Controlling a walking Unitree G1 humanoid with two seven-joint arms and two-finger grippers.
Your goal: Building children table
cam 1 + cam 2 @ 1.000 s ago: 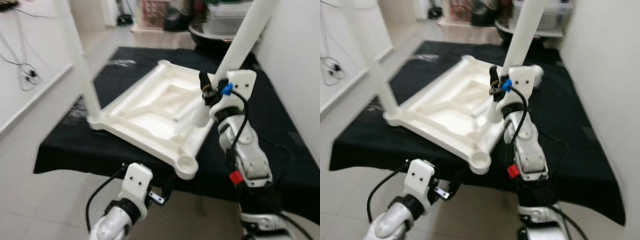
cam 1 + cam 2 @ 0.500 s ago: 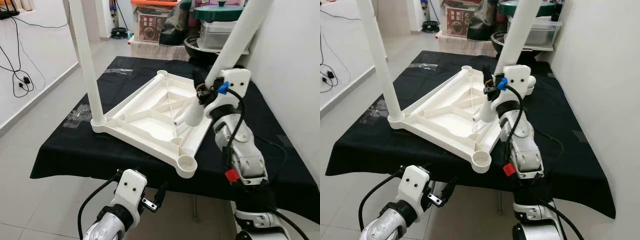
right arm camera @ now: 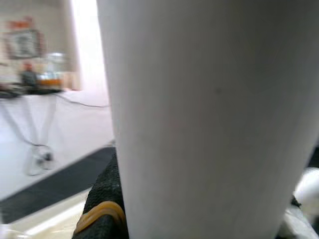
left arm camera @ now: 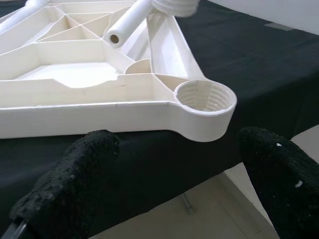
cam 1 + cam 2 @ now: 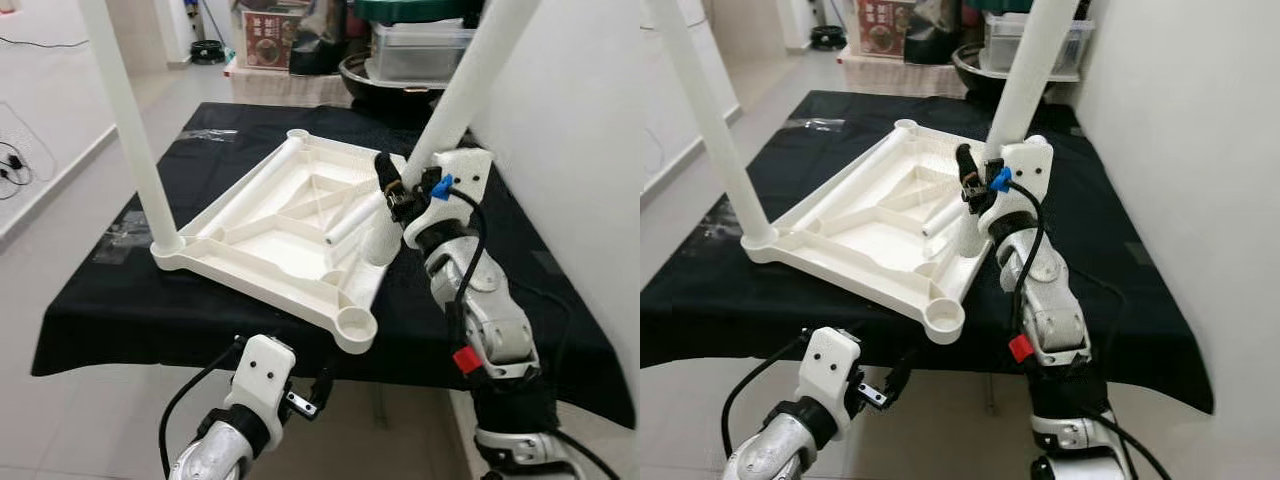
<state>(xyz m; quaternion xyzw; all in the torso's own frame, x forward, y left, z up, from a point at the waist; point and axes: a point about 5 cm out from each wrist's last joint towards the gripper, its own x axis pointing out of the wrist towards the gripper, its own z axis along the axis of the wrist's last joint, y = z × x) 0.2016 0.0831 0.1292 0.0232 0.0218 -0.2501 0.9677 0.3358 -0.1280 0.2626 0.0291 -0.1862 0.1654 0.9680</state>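
Note:
A white children's table top (image 5: 240, 282) lies upside down on a black-draped table (image 5: 100, 310). One white leg (image 5: 125, 120) stands upright in its left corner. My right gripper (image 5: 393, 190) is shut on a second leg (image 5: 470, 80), which is tilted, its threaded end (image 5: 380, 238) over the top's right edge. A loose white tube (image 5: 350, 220) lies inside the top. The near corner socket (image 4: 205, 97) is bare. My left gripper (image 4: 179, 174) hangs open in front of the table's front edge, facing that socket, its fingers (image 4: 75, 184) wide apart.
A white wall runs close along the right. Behind the table stand a metal bowl (image 5: 362, 70) and a clear storage box (image 5: 420, 45). Cables (image 5: 12, 160) hang against the wall at the left. A plastic bag (image 5: 120, 235) rests on the cloth.
The head view has shifted and sharpened. The right gripper keeps its hold on the tilted leg over the top's right edge; the left gripper stays low and open.

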